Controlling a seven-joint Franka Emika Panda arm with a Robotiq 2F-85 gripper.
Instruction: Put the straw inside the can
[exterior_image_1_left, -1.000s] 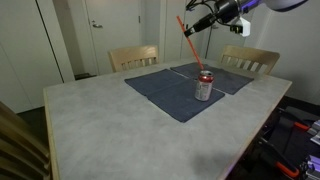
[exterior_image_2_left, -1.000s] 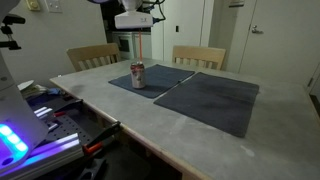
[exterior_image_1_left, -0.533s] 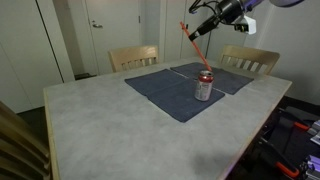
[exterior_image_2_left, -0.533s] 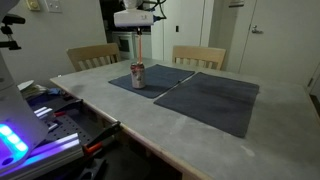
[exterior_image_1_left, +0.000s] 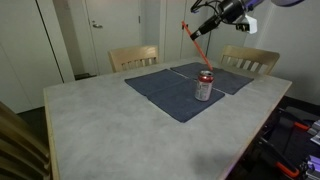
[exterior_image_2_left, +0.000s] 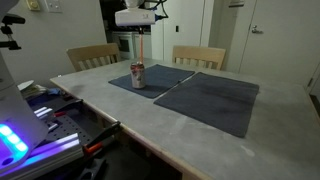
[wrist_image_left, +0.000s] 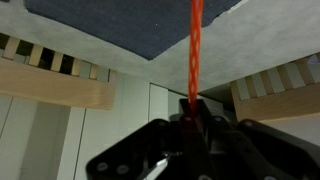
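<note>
The silver can with red markings stands upright on a dark blue mat in both exterior views (exterior_image_1_left: 204, 86) (exterior_image_2_left: 138, 75). My gripper (exterior_image_1_left: 203, 24) (exterior_image_2_left: 139, 28) hangs high above the can and is shut on the top end of the red-orange straw (exterior_image_1_left: 197, 47) (exterior_image_2_left: 139, 47). The straw hangs down with its lower tip close over the can's top. In the wrist view the straw (wrist_image_left: 195, 50) runs straight up from between my shut jaws (wrist_image_left: 193, 118). The can is hidden in that view.
Two dark blue mats (exterior_image_1_left: 170, 92) (exterior_image_2_left: 213, 100) lie on the grey table (exterior_image_1_left: 110, 125). Two wooden chairs (exterior_image_1_left: 134, 57) (exterior_image_1_left: 250, 58) stand at the far side. Equipment with blue lights (exterior_image_2_left: 30, 135) sits beside the table.
My gripper with the straw has shifted slightly toward the can. The straw's lower tip now hangs further to the right in exterior view 1.
</note>
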